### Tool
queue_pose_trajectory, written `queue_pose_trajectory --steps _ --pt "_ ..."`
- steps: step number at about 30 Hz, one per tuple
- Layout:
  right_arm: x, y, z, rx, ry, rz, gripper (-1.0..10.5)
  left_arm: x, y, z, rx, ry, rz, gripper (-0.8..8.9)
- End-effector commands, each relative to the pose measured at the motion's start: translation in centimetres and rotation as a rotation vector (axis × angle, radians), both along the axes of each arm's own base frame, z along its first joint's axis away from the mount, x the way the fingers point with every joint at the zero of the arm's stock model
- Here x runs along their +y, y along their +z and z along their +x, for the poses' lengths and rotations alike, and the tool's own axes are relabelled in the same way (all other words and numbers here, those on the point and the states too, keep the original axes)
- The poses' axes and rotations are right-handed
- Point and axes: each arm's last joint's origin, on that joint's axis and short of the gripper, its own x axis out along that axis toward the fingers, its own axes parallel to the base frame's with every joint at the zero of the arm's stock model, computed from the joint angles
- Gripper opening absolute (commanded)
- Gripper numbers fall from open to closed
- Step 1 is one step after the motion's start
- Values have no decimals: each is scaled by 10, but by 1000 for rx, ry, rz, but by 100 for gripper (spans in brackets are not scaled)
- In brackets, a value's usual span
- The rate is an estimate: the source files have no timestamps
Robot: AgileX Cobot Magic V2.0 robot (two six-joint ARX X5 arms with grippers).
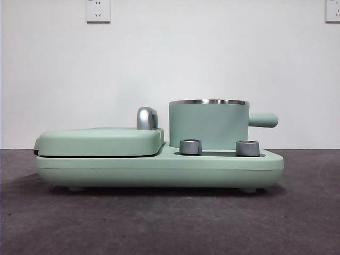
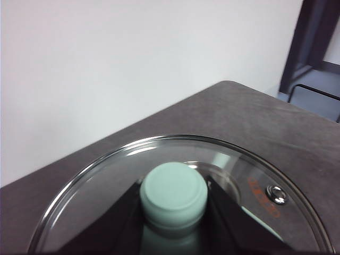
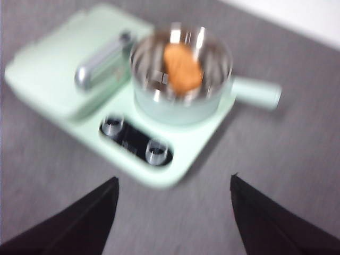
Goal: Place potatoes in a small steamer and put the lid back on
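The potato (image 3: 182,67) sits inside the small steamer (image 1: 209,125) — only the lid (image 2: 106,191) remains. The left pincer (image 2: 173,212) clamps the lid's knob (image 2: 173,192), off to the side; the right pincer (image 3: 174,212) hovers wide and empty above the bench (image 3: 276,159). The lid wants carrying level and centring over the steel rim before release.
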Motion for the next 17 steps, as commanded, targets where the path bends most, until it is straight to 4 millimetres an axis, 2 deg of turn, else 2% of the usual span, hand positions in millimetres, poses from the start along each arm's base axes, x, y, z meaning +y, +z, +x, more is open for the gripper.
queue_pose_trajectory --steps 1,7,17 --pt "-3 -9 -12 32 -15 9 327 -15 1 11 -15 -45 -21 16" --pt "-9 -17 -31 17 -18 19 327 -52 -20 41 -13 -117 -23 15" --pt "-11 -15 -37 -3 -14 28 327 -111 -65 97 -72 -180 -84 14"
